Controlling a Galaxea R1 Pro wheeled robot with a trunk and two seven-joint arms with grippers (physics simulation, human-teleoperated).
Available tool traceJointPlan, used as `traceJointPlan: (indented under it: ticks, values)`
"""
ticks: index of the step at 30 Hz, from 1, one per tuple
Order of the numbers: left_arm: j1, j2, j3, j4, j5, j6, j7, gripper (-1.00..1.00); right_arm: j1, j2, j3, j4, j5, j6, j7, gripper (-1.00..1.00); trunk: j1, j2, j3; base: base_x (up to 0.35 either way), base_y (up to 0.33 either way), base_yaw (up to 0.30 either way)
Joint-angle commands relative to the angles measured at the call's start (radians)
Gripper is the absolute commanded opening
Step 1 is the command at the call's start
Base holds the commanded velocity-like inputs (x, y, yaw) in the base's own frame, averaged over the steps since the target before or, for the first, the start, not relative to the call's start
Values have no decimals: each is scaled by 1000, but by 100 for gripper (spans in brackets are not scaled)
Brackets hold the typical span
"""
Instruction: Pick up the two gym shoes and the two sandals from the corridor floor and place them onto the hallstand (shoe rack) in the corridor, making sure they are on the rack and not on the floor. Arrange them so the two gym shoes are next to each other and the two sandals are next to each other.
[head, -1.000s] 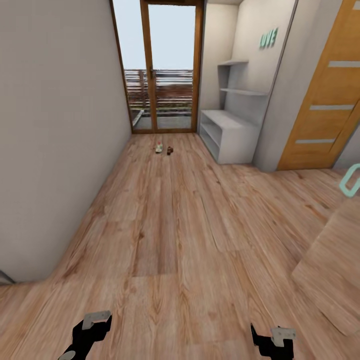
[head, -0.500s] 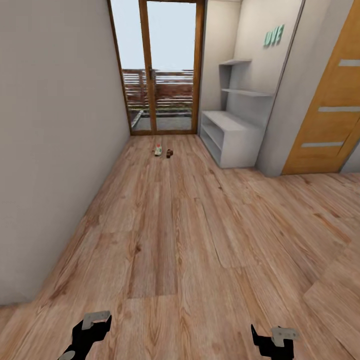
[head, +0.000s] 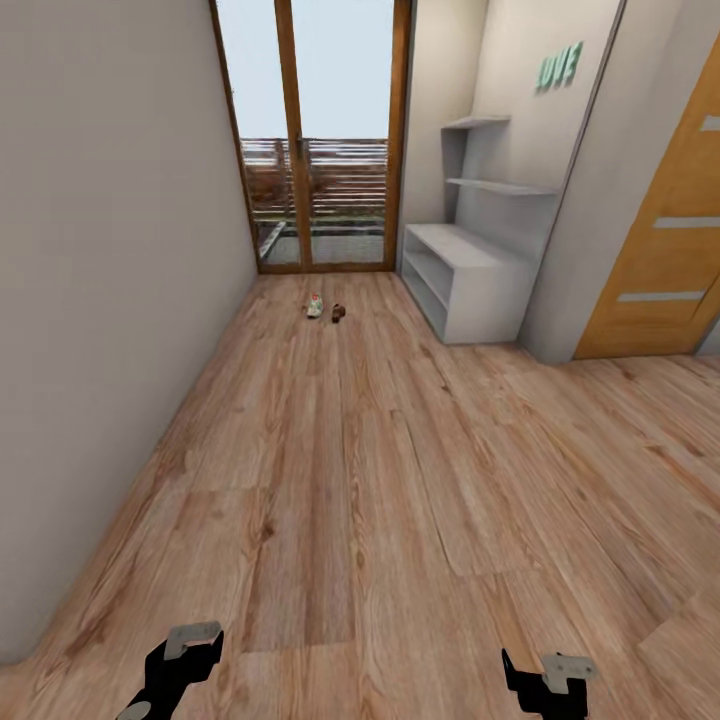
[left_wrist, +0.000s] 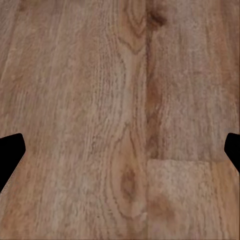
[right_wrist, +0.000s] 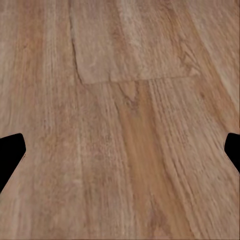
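A plain grey wall (head: 110, 300) is running down the left side of the corridor, and the wooden floor (head: 380, 480) is stretching away from it toward a glass door (head: 320, 140) at the far end. Low at the left of the head view, the left gripper (head: 170, 668) is hanging over bare planks, and its wrist view is showing its fingertips (left_wrist: 10, 155) set wide apart with nothing between them, so its jaws are released. Far down the corridor, just in front of the glass door, a white shoe (head: 315, 306) is lying on the floor with a brown sandal (head: 339, 313) just beside it on the right; whether more shoes are lying there is too small to tell. To their right, the grey shoe rack (head: 465, 270) is standing against the wall, well apart from the shoes, and an orange wooden door (head: 665, 250) is showing beyond it. Low at the right, the right gripper (head: 545, 680) is hovering over the floor, its fingertips (right_wrist: 11, 155) likewise spread and empty.
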Motion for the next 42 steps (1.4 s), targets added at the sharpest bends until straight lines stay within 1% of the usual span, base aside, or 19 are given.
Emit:
traceJointPlan:
  ticks: [1,5,14,18,42]
  values:
    - [-1,0,1,1,6,-3,-2,100,0,0,2,1,-8,-3,1,100,0,0,-1,338,0,0]
    - [-1,0,1,1,6,-3,-2,100,-1,0,2,1,-8,-3,-1,100,0,0,-1,338,0,54]
    - [-1,0,1,1,6,-3,-2,100,-1,0,1,1,-8,-3,-2,100,0,0,-1,338,0,221]
    - [-1,0,1,1,6,-3,-2,100,-1,0,0,0,-9,-3,-2,100,0,0,-1,338,0,122]
    - [0,0,1,2,6,-3,-2,100,-1,1,0,1,-8,-3,-2,100,0,0,-1,338,0,10]
